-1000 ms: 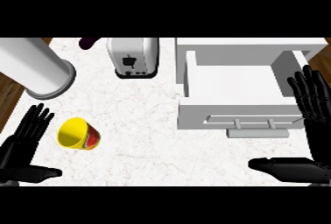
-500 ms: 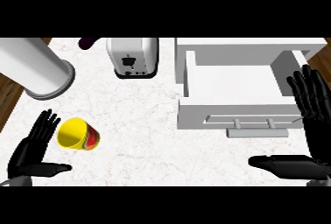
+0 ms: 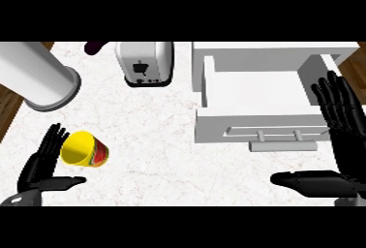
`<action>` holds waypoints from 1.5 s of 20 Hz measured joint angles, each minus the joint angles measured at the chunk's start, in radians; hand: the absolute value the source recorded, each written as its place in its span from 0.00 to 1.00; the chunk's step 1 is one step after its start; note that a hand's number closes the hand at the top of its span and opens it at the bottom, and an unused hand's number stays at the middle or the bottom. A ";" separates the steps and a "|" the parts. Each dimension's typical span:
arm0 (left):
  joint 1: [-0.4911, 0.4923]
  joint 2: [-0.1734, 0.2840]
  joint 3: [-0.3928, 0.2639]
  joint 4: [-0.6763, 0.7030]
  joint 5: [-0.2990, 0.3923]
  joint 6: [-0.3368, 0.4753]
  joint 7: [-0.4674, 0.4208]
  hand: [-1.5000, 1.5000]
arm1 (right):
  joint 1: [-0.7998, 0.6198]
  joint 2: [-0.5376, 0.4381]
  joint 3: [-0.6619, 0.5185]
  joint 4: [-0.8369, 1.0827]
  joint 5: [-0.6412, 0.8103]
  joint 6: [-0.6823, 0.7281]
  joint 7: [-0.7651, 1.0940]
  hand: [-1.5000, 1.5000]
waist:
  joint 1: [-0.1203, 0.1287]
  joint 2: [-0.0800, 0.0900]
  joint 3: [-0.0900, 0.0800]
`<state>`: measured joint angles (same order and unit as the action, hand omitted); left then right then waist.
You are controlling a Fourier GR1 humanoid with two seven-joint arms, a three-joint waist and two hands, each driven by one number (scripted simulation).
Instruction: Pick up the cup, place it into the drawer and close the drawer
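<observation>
Looking across the bench (image 3: 164, 145), you have the open drawer (image 3: 257, 104) at the right, the big grey cylinder (image 3: 39, 75) at the left edge and the toaster (image 3: 146, 63) at the back. The right hand (image 3: 336, 140) rests open beside the drawer front, thumb spread, holding nothing. The left hand (image 3: 44, 164) is open too, fingers straight, just beside the yellow cup (image 3: 84, 149) — which stands upright near the bench's left edge. That is your risk: an upright cup could tip over if the fingers nudge it before closing. The middle of the bench gives you open room toward the drawer — mind its handle (image 3: 280, 140).
</observation>
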<state>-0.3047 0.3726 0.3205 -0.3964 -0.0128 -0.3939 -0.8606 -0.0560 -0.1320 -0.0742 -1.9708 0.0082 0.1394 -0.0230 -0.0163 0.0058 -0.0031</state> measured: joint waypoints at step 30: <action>-0.124 -0.062 -0.033 0.140 -0.012 -0.053 -0.075 1.00 | -0.020 0.009 0.006 0.035 0.004 0.012 -0.005 0.00 | -0.008 0.005 -0.002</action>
<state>-0.4285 0.3102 0.2875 -0.2559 -0.0252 -0.4467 -0.9360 -0.0763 -0.1228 -0.0678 -1.9359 0.0117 0.1515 -0.0285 -0.0240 0.0107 -0.0053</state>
